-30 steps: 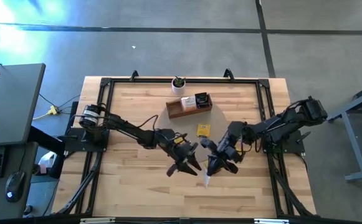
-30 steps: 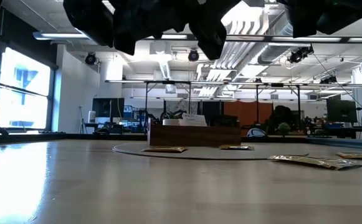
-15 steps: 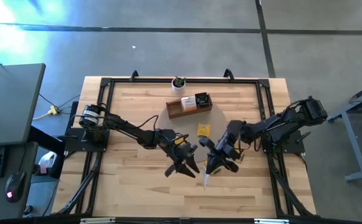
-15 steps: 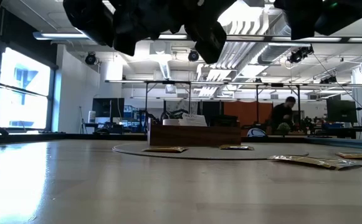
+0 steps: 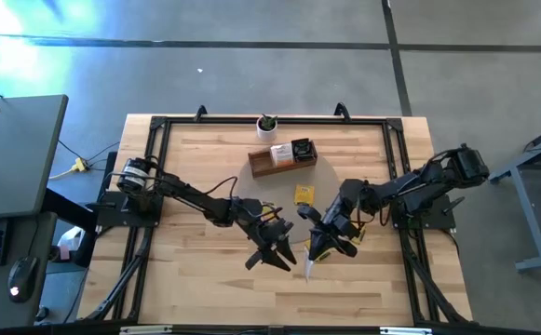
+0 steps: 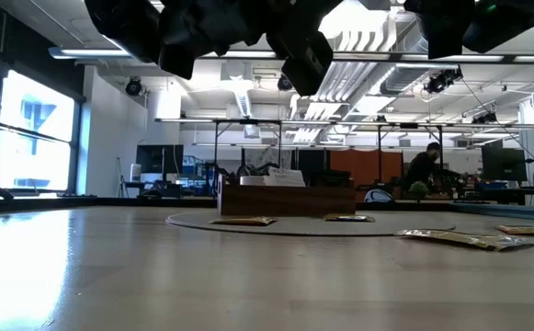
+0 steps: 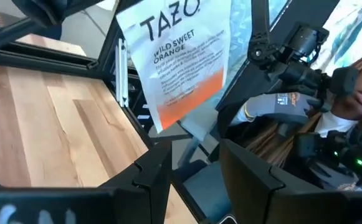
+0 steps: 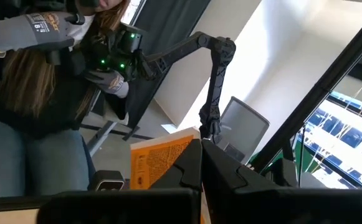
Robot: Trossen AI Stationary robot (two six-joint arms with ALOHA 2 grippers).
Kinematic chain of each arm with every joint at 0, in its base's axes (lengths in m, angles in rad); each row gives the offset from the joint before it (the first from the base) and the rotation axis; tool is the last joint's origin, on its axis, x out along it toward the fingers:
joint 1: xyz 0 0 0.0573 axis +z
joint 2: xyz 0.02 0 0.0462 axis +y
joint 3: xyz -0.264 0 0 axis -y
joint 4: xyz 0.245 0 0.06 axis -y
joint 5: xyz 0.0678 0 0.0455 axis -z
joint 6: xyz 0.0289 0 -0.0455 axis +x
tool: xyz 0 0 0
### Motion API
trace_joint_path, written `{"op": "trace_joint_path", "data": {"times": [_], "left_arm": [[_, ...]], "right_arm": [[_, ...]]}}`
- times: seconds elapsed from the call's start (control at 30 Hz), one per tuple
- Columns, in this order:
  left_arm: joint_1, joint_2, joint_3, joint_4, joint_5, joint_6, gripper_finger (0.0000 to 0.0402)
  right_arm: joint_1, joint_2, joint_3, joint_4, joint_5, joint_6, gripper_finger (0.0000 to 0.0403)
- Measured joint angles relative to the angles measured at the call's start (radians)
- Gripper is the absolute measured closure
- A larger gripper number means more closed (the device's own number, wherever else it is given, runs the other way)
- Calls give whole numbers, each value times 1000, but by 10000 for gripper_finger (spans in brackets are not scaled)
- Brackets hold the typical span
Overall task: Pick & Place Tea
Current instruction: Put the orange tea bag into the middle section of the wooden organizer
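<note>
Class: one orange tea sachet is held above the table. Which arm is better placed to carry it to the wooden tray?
Right, probably. The right gripper is shut on the orange sachet, while the left gripper is open beside it, gripping nothing. The right could move straight to the wooden tray.

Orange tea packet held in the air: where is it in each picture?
High view: orange sachet pokes out below the right gripper, beside the open left gripper.
Low view: not in it.
Left wrist view: upper middle.
Right wrist view: behind the shut fingers.
Shared landmark: the right gripper gripping it.
</note>
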Motion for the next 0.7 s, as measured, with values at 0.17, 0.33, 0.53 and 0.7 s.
{"op": "trace_joint_path", "data": {"times": [0.17,0.33,0.53,0.7], "left_arm": [[-31,0,0,-42,-53,-28,268],[-70,0,0,-42,-166,-26,268],[-81,0,0,-27,-320,-26,268],[-79,0,0,80,-279,-21,268]], "right_arm": [[0,0,0,29,-1,0,403],[0,0,0,74,0,-2,403],[1,0,0,146,4,-9,403],[1,0,0,105,18,-11,403]]}}
